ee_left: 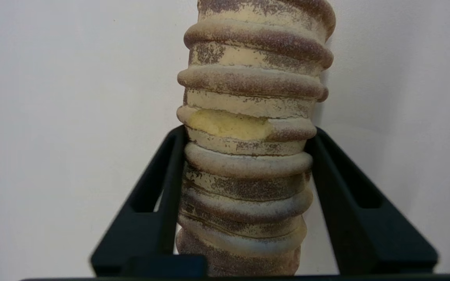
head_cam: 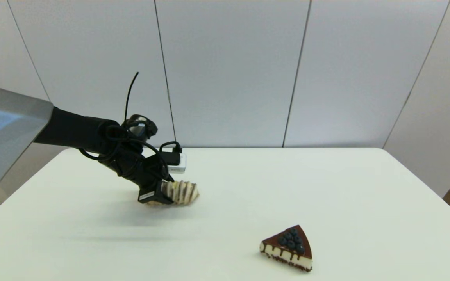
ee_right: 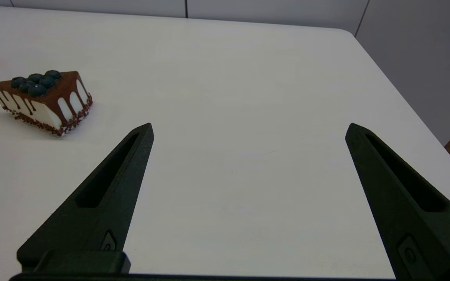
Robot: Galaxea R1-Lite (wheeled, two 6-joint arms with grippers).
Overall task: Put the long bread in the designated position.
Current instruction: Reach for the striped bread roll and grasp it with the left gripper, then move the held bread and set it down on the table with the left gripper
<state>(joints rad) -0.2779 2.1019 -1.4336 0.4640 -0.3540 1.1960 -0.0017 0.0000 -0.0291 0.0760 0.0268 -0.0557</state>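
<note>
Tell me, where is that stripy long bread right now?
In the head view the long bread sits left of the table's middle, clamped between the fingers of the left gripper, well away from the cake slice at the front right.

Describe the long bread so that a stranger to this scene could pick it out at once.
Start at the white table and follow the black arm that reaches in from the robot's left. The left gripper is shut on the long bread, which pokes out past its fingers. It is tan-cream with brown crosswise ridges, unlike the triangular chocolate cake slice topped with blueberries, lying apart nearer the robot's right.
</note>
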